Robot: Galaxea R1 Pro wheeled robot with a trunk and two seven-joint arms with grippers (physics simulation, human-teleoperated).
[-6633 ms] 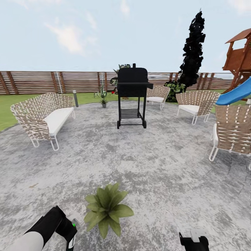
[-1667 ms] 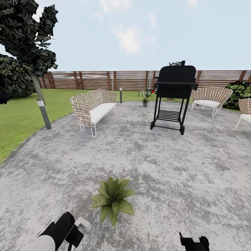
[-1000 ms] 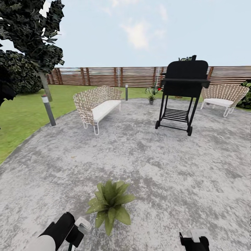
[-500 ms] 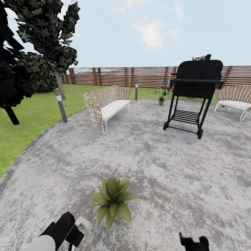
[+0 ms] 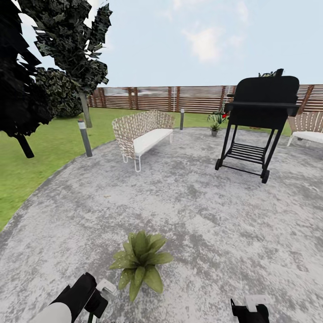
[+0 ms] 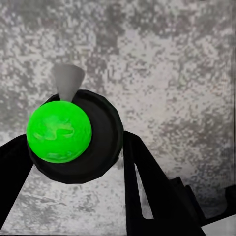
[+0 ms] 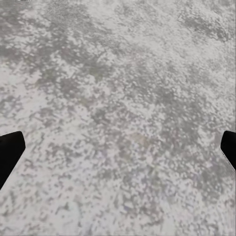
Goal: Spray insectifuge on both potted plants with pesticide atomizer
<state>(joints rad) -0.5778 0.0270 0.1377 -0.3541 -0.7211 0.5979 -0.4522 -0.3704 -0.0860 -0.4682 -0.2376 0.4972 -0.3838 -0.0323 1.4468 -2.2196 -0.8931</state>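
Note:
My left gripper (image 5: pixel 93 308) is shut on the pesticide atomizer (image 6: pixel 73 140), a dark round bottle that here has a bright green top and a grey nozzle (image 6: pixel 66 79). Its black fingers (image 6: pixel 147 191) press against both sides. One potted plant (image 5: pixel 140 261) sits on the stone patio just ahead and right of that gripper, its left leaves dotted with pale specks. The other potted plant (image 5: pixel 215 128) stands far off at the patio's back edge, left of the grill. My right gripper (image 7: pixel 118 147) hangs open over bare stone, also seen low in the head view (image 5: pixel 249 310).
A black grill on wheels (image 5: pixel 258 121) stands at the back right. A wicker sofa (image 5: pixel 142 137) sits at mid-left, with a wicker chair (image 5: pixel 307 128) at the far right. Grey posts (image 5: pixel 84 138) edge the lawn, and dark trees (image 5: pixel 27 89) stand before the wooden fence (image 5: pixel 179 98).
The head view has swung left: the grill, sofa and fence have slid right in the picture and more trees show. The near plant stays ahead of my left gripper. Both grippers look the same.

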